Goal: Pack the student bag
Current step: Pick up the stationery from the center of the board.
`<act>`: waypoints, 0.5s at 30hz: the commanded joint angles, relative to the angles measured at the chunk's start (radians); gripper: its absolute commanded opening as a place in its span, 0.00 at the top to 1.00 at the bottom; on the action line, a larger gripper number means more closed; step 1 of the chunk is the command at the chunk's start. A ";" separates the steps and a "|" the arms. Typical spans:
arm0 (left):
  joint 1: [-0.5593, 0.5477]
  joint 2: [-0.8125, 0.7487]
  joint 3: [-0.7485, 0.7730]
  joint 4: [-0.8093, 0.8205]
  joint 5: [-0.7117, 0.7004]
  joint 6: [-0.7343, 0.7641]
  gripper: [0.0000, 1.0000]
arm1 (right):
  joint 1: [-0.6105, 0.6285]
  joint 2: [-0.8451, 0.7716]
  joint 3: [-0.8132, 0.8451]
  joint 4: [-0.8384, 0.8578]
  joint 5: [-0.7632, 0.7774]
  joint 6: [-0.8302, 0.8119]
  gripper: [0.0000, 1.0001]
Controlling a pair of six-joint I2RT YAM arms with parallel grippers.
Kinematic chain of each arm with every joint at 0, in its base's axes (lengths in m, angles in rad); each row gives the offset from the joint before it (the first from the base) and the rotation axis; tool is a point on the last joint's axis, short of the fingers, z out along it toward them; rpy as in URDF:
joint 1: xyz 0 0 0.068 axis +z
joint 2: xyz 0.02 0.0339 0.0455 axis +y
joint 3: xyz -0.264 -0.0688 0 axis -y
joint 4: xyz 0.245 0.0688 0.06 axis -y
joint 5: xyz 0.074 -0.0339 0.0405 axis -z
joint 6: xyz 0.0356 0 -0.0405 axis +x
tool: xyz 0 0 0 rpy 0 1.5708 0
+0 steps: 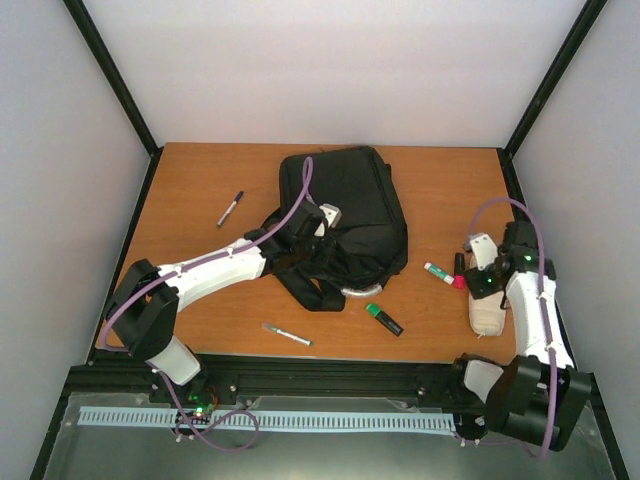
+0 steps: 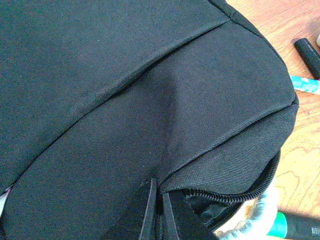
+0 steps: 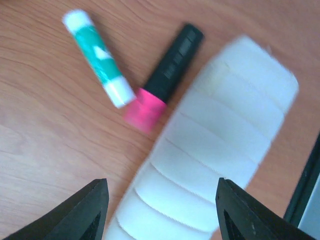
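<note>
Student bag (image 1: 350,200) is found at mid-counter, toward the far side. Left tool (image 2: 159,216) is seen with fingers together on the bag's black fabric beside the zip (image 2: 225,197). A fold appears to be pinched (pale lining shows in the gap below).

Right tool (image 3: 161,212) is held with fingers apart over the middle of the cream pouch (image 3: 215,145). Contact cannot be confirmed, as the view is blurred. The pouch's long axis runs diagonally away between the fingers, so closure across its width is judged feasible.

From the right tool the bag lies to the left, well apart. The right arm is the nearer one to the pouch. A glue stick (image 3: 97,57) and a pink highlighter (image 3: 162,82) are noted just beside the pouch on the bag side, and a low carry could be obstructed by them.

A green highlighter (image 1: 384,319) lies near the bag. A black pen (image 1: 230,208) and a second pen (image 1: 287,334) lie on the left of the counter (image 1: 440,180).
</note>
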 commanded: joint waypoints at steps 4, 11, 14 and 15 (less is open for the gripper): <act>0.008 0.013 -0.020 0.054 0.006 -0.048 0.98 | -0.322 0.097 0.054 -0.091 -0.098 -0.049 0.40; 0.008 0.010 -0.009 0.019 0.025 -0.060 0.97 | -0.542 0.216 0.083 -0.126 -0.209 -0.134 0.40; 0.008 0.004 0.009 -0.023 0.013 -0.050 0.97 | -0.586 0.260 0.095 -0.128 -0.245 -0.154 0.40; 0.008 0.003 0.016 -0.037 0.008 -0.047 0.97 | -0.597 0.275 0.101 -0.132 -0.264 -0.161 0.39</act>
